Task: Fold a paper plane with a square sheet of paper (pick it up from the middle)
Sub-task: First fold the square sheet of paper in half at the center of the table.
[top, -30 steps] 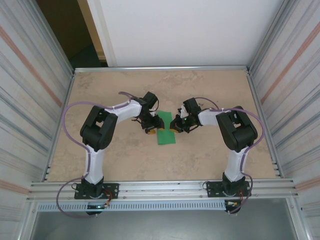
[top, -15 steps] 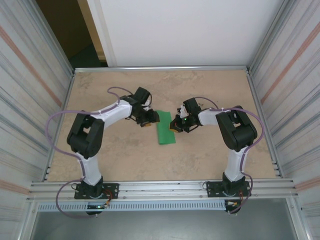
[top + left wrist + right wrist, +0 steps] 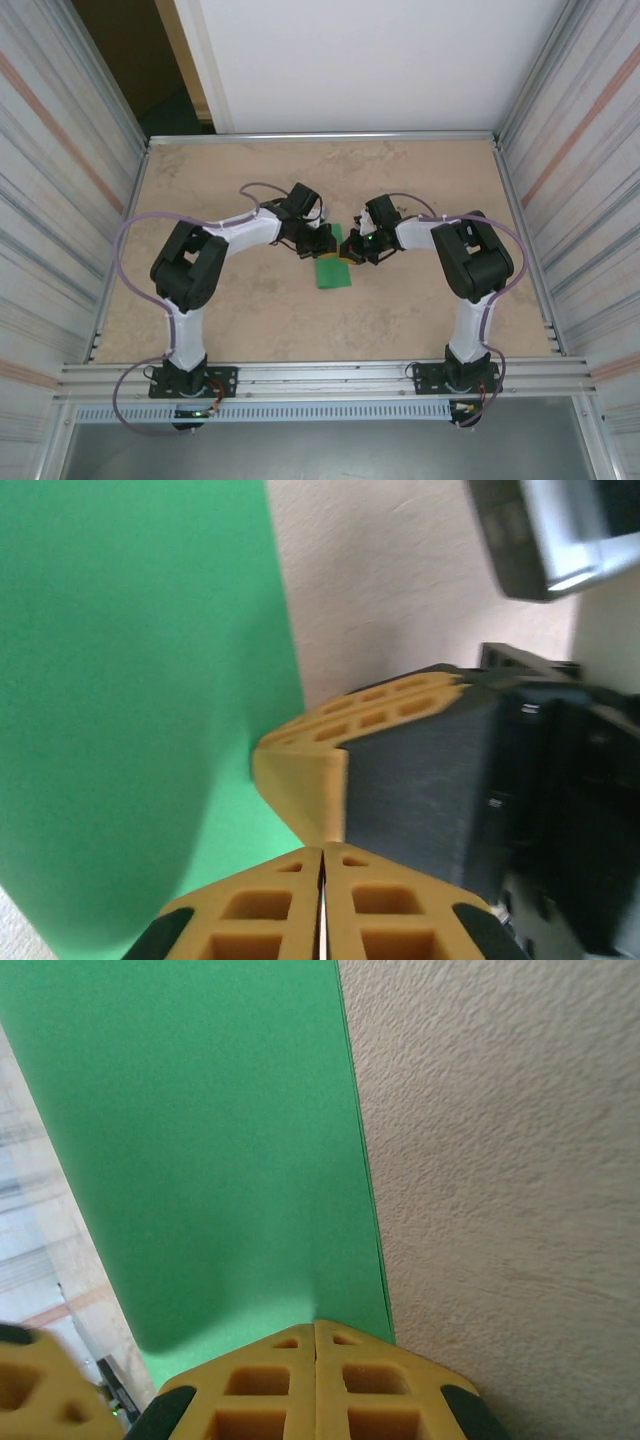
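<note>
The green sheet of paper (image 3: 333, 272) lies flat on the table as a narrow folded rectangle. In the top view my left gripper (image 3: 325, 244) is over its middle and my right gripper (image 3: 350, 253) is at its far right edge; the two nearly meet. In the right wrist view the paper (image 3: 220, 1140) stretches ahead, and my right gripper (image 3: 316, 1322) is shut with its tips resting on the paper near the long edge. In the left wrist view my left gripper (image 3: 322, 850) is shut just above the paper (image 3: 130, 680), right next to the right gripper's yellow fingers (image 3: 300, 780).
The tan table (image 3: 420, 170) is walled by ribbed metal panels (image 3: 60, 200) left and right, with a metal rail (image 3: 320, 378) along the near edge. Bare tabletop lies all round the paper.
My left gripper was at the paper's left edge, swung away to the left with its jaws apart, then came back over the paper's middle and shut. The right gripper stayed put.
</note>
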